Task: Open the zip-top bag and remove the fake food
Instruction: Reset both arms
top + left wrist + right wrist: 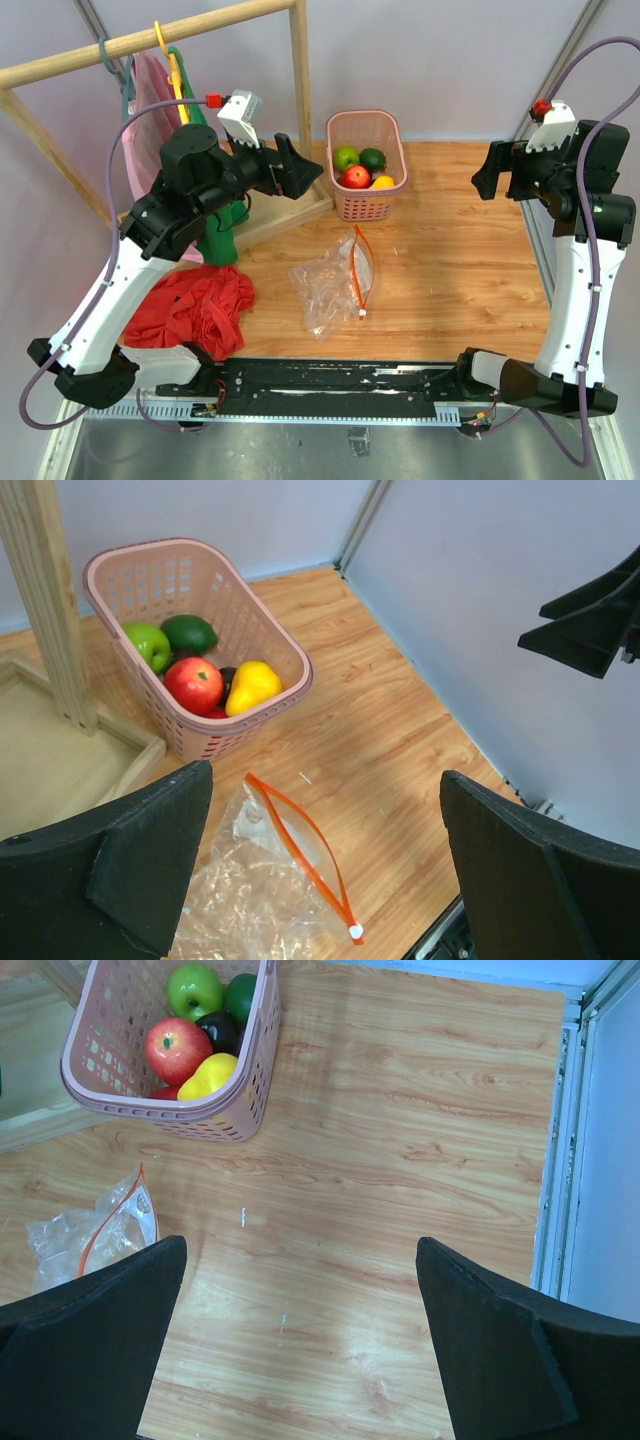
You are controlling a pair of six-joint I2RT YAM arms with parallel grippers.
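Observation:
The clear zip-top bag [335,280] lies flat and empty on the wooden table, its orange zip strip [305,850] parted; it also shows in the right wrist view [100,1230]. The fake food [360,168] sits in the pink basket [392,140]: a red apple [194,683], a yellow piece [252,683], a light green apple [148,643], a dark green piece [189,632] and a dark purple piece [218,1030]. My left gripper [305,168] is open and empty, raised left of the basket. My right gripper [487,170] is open and empty, raised at the far right.
A red cloth heap [195,305] lies at the front left. A wooden clothes rack [150,40] with hanging garments and its base tray [50,750] stands at the back left. The right table edge meets a metal frame [560,1160].

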